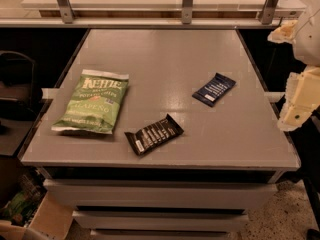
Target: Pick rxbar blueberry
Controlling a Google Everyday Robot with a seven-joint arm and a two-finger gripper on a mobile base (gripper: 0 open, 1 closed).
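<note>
Lying flat on the table (pixel 165 54), the rxbar (pixel 214 89) is found right of the table's centre, well inside its right edge and about midway between its far and near edges. A dark navy wrapper is noted, with white text lines and a small white patch at the end nearer the table's front.

Long axis: set on a diagonal, one short end turned toward the table's far right corner, the other toward its near left corner. Bare tabletop is seen all round it; nothing is touching it.

Gripper (pixel 299 100): seen as a cream-coloured block just past the table's right edge, roughly level with the table's middle depth. It is open.

Key relation: from the gripper, the rxbar is reached by travel inward across the table's right edge, toward the table's centre. A descent from above is judged to be needed, with the wrist turned so that the closing line crosses the wrapper's short width, not its diagonal length.

Others: black bar (pixel 153 134) near the table's front edge, well apart from the rxbar; chips bag (pixel 92 101) on the table's left half. Neither is judged to lie in the path. The black bar is judged the likeliest mix-up.
</note>
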